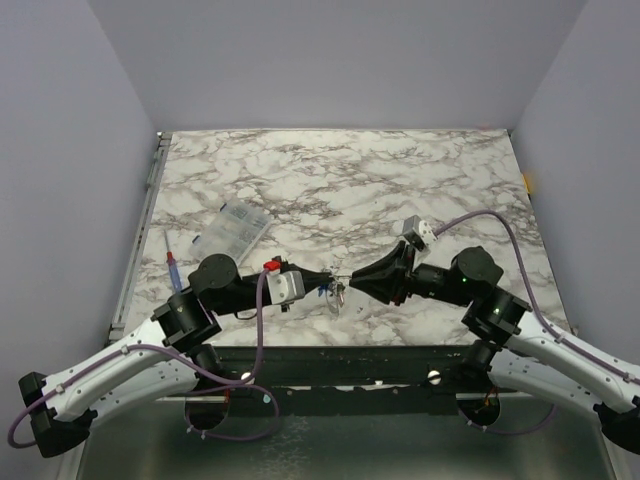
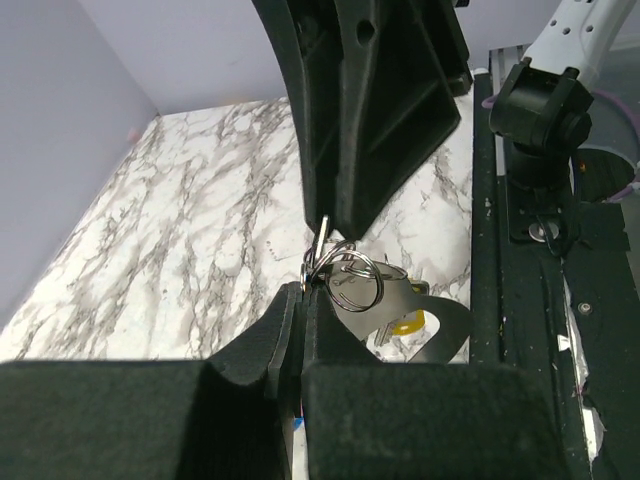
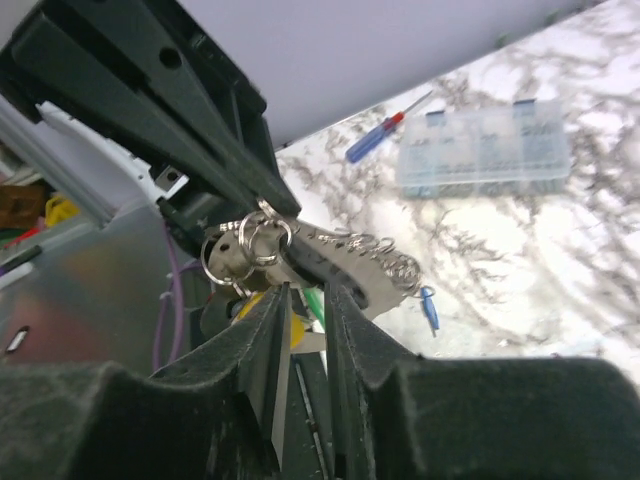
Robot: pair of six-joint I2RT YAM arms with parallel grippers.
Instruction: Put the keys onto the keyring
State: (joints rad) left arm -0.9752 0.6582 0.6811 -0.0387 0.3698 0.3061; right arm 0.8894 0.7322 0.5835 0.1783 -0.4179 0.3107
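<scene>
keys between left tool and right tool | box behind | screwdriver left of box

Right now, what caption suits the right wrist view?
Left gripper pinches split rings near right gripper; screwdriver and clear compartment box behind.

box: clear, compartmented, on marble table | screwdriver: left of box, apart

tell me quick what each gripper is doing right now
left gripper: closed on the keyring
right gripper: jaws slightly apart, nothing clearly held
</scene>
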